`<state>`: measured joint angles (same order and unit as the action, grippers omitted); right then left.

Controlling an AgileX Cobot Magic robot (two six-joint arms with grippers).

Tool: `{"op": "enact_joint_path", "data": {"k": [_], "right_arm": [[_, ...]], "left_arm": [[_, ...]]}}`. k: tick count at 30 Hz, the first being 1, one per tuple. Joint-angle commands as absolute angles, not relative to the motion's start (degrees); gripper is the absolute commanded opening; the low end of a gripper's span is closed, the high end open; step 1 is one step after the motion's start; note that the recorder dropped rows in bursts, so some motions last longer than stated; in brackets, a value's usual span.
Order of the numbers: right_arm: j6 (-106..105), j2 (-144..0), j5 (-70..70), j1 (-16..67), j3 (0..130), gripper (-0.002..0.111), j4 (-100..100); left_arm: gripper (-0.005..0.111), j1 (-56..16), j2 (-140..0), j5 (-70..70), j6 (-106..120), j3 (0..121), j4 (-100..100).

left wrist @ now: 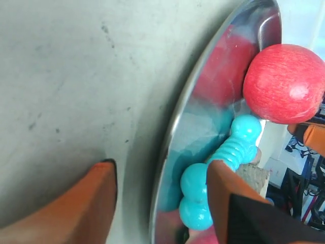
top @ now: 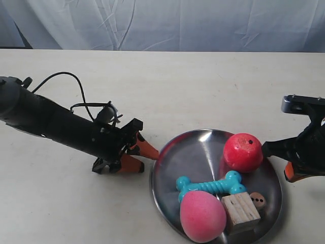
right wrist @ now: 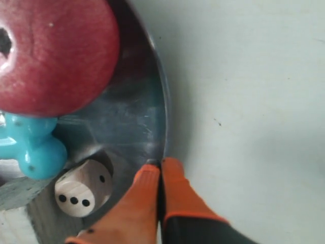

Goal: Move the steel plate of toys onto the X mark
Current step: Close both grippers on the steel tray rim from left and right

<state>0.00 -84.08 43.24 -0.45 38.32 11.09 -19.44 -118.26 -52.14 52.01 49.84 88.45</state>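
The steel plate lies on the table near the front edge. It holds a red ball, a teal bone, a pink egg-shaped ball, a wooden cube and a spotted die. My left gripper is open, and the plate's rim runs between its orange fingers, close to the bone. My right gripper is shut above the opposite rim, beside the die and red ball. The X mark is out of view.
A white curtain hangs behind the table's far edge. A black cable loops above the arm at the exterior view's left. Bare tabletop stretches behind the plate.
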Motion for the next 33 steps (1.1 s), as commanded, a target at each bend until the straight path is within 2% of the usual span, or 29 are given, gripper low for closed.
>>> {"op": "enact_joint_path", "data": {"k": [1, 6, 14, 18, 30, 33], "right_arm": [[0.0, -84.19, 42.88, -0.61, 38.07, -0.001, 11.26], [0.0, -84.19, 43.03, -0.61, 38.07, -0.001, 11.39], [0.0, -84.19, 43.15, -0.61, 38.07, -0.001, 11.61], [0.0, -84.19, 43.15, -0.61, 38.07, -0.001, 11.84], [0.0, -84.19, 43.15, -0.61, 38.07, -0.001, 11.84], [0.0, -84.19, 43.31, -0.61, 38.07, -0.001, 11.83]], "left_arm": [[0.052, -21.47, -119.0, -49.88, 52.88, 49.68, 88.54], [0.052, -25.17, -119.0, -45.85, 55.71, 49.68, 88.52], [0.047, -25.26, -119.0, -43.42, 55.71, 49.68, 88.53], [0.038, -25.26, -119.0, -42.37, 55.71, 49.68, 88.53], [-0.001, -25.26, -119.0, -37.89, 56.55, 49.68, 87.66], [0.0, -25.26, -119.0, -37.48, 57.11, 49.68, 87.55]]}}
